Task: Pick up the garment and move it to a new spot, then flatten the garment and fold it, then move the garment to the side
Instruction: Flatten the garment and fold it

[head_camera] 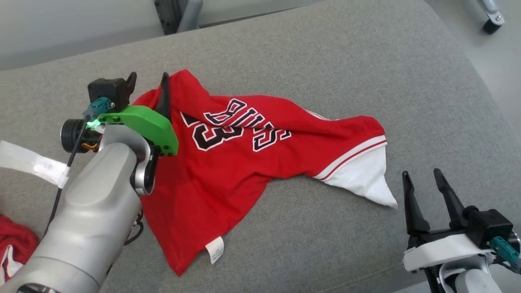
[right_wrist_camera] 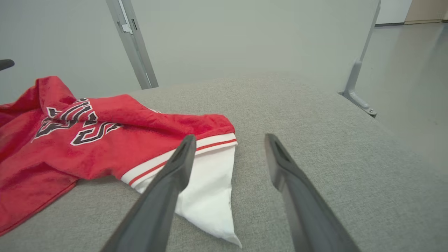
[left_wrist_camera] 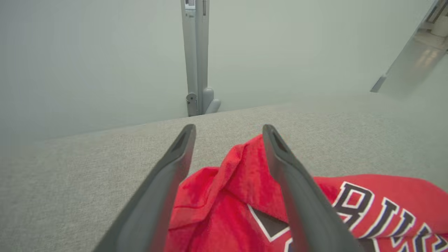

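Observation:
The garment (head_camera: 244, 162) is a red jersey with black-and-white lettering and a white-trimmed end, lying crumpled on the grey padded surface (head_camera: 325, 61). My left gripper (head_camera: 148, 81) hovers over its upper left corner, open. In the left wrist view a raised red fold of the garment (left_wrist_camera: 217, 210) lies between and below the spread fingers of that gripper (left_wrist_camera: 227, 131), touching neither clearly. My right gripper (head_camera: 421, 175) is open just right of the white corner. In the right wrist view the garment (right_wrist_camera: 87, 147) has its white tip between the fingers of the right gripper (right_wrist_camera: 227, 140).
Another red cloth (head_camera: 12, 240) shows at the lower left edge, with a white strip (head_camera: 32, 162) above it. A metal post (left_wrist_camera: 196, 52) rises behind the far edge of the surface. A caster wheel (head_camera: 492, 20) stands on the floor at the top right.

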`<state>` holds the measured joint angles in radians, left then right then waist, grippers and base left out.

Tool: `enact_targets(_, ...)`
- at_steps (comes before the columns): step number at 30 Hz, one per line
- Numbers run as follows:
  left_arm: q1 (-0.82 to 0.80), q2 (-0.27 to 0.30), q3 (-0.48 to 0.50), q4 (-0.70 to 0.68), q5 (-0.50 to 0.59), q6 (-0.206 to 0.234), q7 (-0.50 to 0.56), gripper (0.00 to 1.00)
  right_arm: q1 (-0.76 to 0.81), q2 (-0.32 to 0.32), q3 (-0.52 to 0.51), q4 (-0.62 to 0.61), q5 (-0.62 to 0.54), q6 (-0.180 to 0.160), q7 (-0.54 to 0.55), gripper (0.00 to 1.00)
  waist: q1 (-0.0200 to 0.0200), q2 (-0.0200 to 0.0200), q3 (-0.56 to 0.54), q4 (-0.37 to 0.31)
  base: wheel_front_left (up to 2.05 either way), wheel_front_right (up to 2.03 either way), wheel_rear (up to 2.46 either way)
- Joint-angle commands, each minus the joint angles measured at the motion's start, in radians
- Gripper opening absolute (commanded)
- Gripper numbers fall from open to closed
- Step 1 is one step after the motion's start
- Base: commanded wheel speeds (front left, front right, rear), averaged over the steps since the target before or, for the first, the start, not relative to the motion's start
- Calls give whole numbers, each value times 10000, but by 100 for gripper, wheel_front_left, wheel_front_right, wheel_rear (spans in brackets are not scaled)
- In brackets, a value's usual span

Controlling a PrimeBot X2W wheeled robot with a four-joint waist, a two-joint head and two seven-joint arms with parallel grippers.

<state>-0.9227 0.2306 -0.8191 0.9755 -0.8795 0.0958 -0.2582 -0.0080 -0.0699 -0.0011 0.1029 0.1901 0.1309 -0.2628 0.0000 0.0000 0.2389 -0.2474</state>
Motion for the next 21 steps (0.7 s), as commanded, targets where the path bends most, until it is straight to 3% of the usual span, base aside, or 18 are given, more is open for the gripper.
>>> enact_targets(1,351,109,436,-750,329,195,-74,100,109,-94,-105,-157,-80,-3,-30,100,0,0,-620,472,0,0,0)
enact_targets(12,5481,261,2684,-6852,2863,1383,-60,100,588,-515,-947,-1286,-378,-3,-30,100,0,0,-1592,1183,0,0,0)
enact_targets(16,7709,34,3289,-8430,3711,1516,-61,100,964,-581,-1371,-1583,-411,-3,-30,100,0,0,-1836,1488,0,0,0)
enact_targets(21,9274,-428,4060,-9435,4539,1223,-60,100,1387,-536,-1898,-1590,-403,-3,-30,100,0,0,-1920,1767,0,0,0)
